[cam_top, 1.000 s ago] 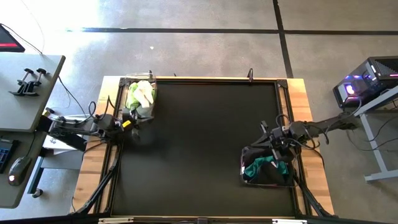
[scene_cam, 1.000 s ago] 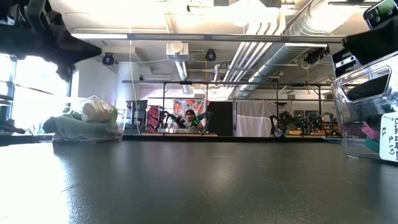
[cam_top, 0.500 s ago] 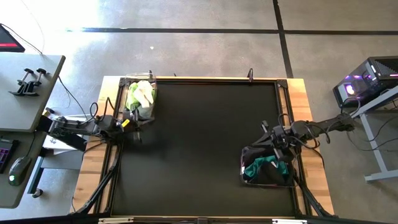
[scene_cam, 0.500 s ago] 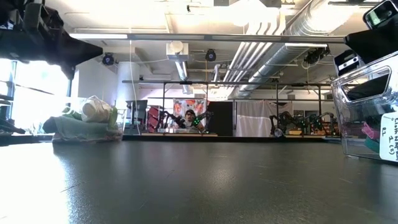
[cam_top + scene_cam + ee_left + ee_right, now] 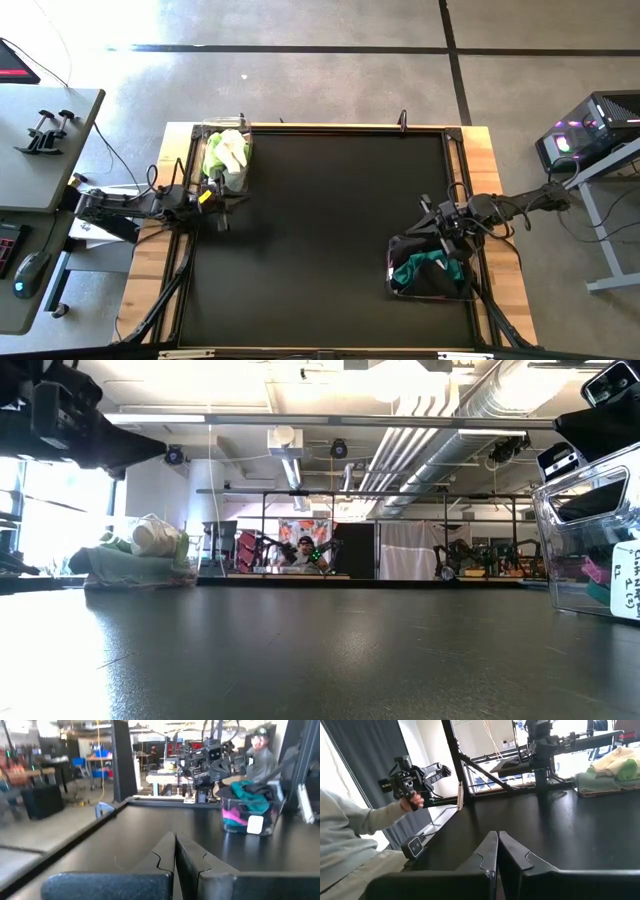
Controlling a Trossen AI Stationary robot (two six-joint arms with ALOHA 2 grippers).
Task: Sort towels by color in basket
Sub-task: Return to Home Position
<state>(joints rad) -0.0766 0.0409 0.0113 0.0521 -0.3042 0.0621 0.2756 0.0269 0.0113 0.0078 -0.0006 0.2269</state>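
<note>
On the table, one bin just beside the left gripper holds green and cream towels. Another bin beside the right gripper holds teal and pink towels. Both grippers' fingers are pressed together, empty.

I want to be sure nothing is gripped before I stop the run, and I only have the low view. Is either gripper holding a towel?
Observer: No. The left wrist view shows the left gripper shut, with nothing in it.
Operator: And the right one?
Observer: The right wrist view shows the right gripper shut as well, with no cloth in it.
Operator: Where is it?
Observer: In the high view it hangs by the edge of the bin at the table's right, with a teal towel lying on top inside.
</note>
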